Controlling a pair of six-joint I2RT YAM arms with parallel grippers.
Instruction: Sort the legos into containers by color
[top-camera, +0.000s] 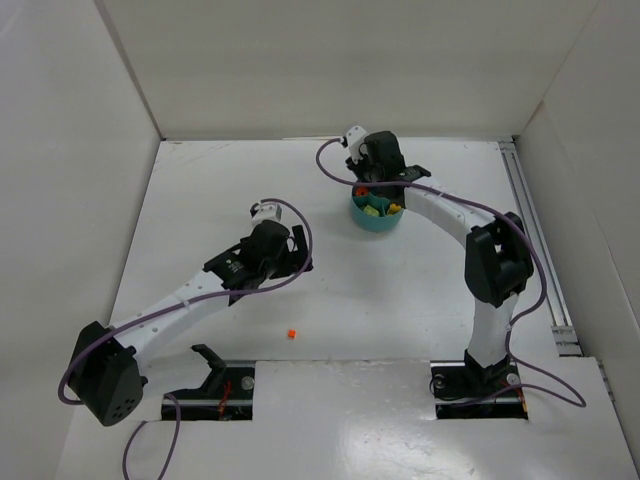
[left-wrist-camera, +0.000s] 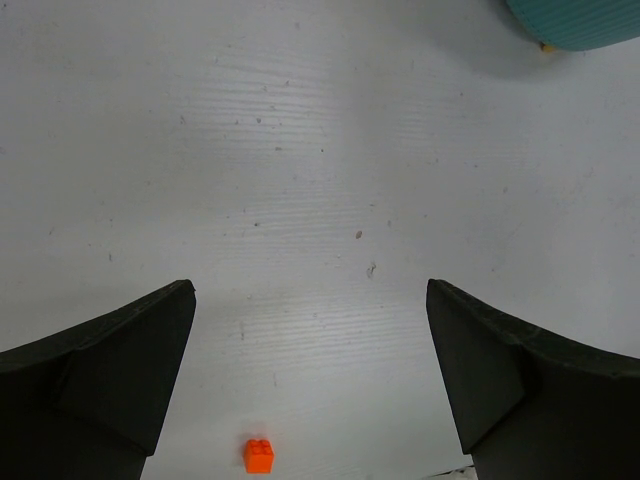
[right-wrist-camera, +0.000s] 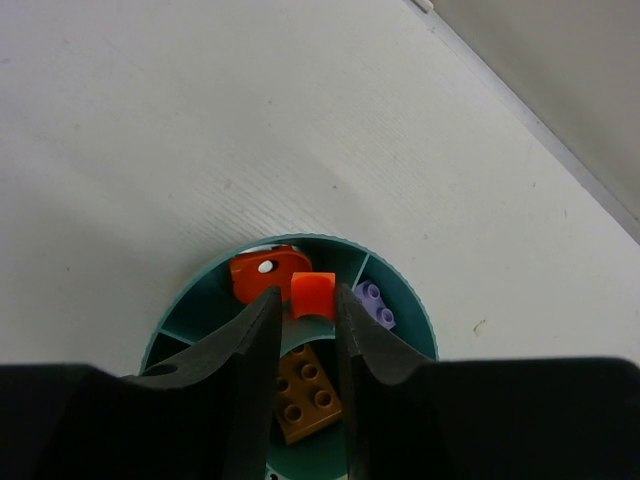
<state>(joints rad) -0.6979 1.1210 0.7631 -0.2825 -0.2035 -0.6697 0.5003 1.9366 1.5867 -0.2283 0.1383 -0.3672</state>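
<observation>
- Top view: your right hand (top-camera: 372, 185) hangs directly over the teal tub (top-camera: 378, 224), placed there to drop into a wedge. Your left hand (top-camera: 296, 250) is well apart from it, low over the table (top-camera: 400, 300). One loose orange brick (top-camera: 291, 332) lies behind the left hand, toward the arm bases.
- Left wrist view: left hand (left-wrist-camera: 308, 292) is spread fully wide and holds nothing. The loose orange brick (left-wrist-camera: 258, 455) lies on the table under the gap, back of the fingertips. Judgement: you would have to draw back to reach it. The tub (left-wrist-camera: 580, 25) is ahead and to the right, with bare table between.
- Right wrist view: the jaws of the right hand (right-wrist-camera: 305, 293) are narrowly parted, with an orange-red brick (right-wrist-camera: 313, 290) at the tips.
- That brick is above the wedge of the tub (right-wrist-camera: 342, 256) holding the roundish orange piece (right-wrist-camera: 262, 272), so the colour matches. You cannot tell whether it is gripped or already free.
- A purple brick (right-wrist-camera: 374, 304) sits in the wedge right of the tips and a brown brick (right-wrist-camera: 305, 392) beneath the fingers. Risk: a skewed drop lands in the purple wedge.
</observation>
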